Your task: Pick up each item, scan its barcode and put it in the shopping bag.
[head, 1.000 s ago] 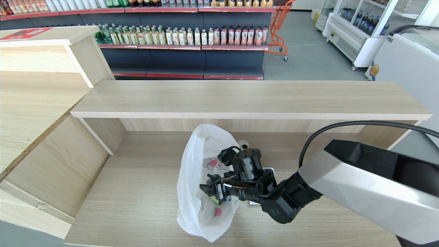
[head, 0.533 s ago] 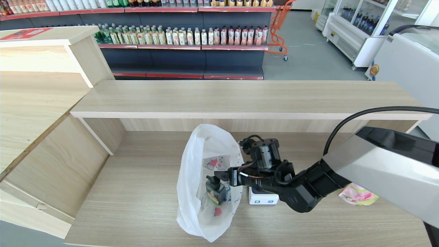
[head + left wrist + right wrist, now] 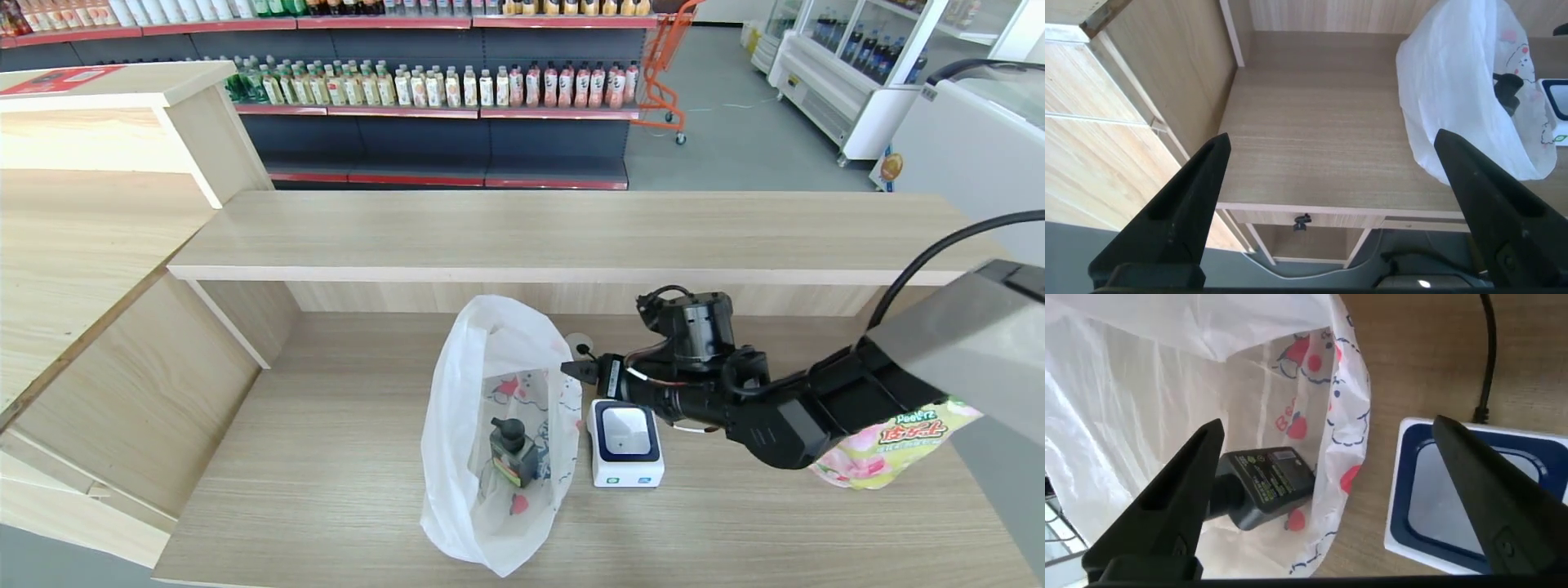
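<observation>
- The left gripper [image 3: 1333,139] hangs empty, fingers apart, by the pale wooden counter's [image 3: 326,506] near edge.
- A white plastic shopping bag [image 3: 457,425] holds a dark pump-top bottle [image 3: 512,453].
- A white-and-blue box scanner [image 3: 624,445] stands just beside the bag.
- The right gripper [image 3: 573,369] hovers spread and empty at the bag's far rim.

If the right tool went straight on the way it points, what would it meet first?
Probably the rim of the shopping bag: the right tool points at its opening, with the dark bottle lower inside. Depth is unclear.
</observation>
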`<state>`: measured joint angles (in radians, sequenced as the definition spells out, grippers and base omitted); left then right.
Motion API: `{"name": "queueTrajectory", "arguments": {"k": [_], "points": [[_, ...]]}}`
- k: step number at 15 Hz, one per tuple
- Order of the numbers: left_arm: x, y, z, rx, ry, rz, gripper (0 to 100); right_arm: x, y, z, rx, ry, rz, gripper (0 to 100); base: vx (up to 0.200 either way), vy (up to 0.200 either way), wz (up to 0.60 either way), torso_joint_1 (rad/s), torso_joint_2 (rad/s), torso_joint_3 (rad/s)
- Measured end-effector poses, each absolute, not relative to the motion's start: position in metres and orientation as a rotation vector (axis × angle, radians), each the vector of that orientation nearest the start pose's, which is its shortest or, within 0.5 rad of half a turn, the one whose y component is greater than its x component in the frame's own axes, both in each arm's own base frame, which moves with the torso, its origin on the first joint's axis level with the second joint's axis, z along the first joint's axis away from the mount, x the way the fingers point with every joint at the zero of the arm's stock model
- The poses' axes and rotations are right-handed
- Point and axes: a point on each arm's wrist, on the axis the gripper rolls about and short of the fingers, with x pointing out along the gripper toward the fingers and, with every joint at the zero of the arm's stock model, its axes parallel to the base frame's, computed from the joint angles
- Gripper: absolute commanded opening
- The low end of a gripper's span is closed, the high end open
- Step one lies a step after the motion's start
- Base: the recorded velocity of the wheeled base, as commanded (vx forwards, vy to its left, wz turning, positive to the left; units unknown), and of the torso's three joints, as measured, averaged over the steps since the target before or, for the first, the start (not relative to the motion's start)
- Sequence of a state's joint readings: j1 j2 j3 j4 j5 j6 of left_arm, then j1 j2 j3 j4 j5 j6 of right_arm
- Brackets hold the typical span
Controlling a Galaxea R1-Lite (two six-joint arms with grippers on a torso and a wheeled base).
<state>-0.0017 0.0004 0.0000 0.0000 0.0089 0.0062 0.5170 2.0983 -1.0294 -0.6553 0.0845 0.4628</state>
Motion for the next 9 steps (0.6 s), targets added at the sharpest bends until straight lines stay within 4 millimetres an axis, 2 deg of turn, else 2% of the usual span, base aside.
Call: {"name": "queueTrajectory", "arguments": {"k": [2,5,7,9], "points": [[-0.023,0.0,0.075,0.006,0.0,0.007,100,0.323,0.183,0.128,0.335,0.495,0.498,100,0.0,0.0,0.0,0.0,0.0,0.0],[-0.023,0.0,0.075,0.006,0.0,0.007,100,0.273,0.155,0.162,0.252,0.452,0.534,100,0.0,0.0,0.0,0.0,0.0,0.0],[-0.023,0.0,0.075,0.006,0.0,0.007,100,0.236,0.134,0.179,0.205,0.448,0.532,100,0.0,0.0,0.0,0.0,0.0,0.0],[-0.023,0.0,0.075,0.006,0.0,0.007,100,0.207,0.111,0.188,0.16,0.466,0.449,100,0.0,0.0,0.0,0.0,0.0,0.0]]}}
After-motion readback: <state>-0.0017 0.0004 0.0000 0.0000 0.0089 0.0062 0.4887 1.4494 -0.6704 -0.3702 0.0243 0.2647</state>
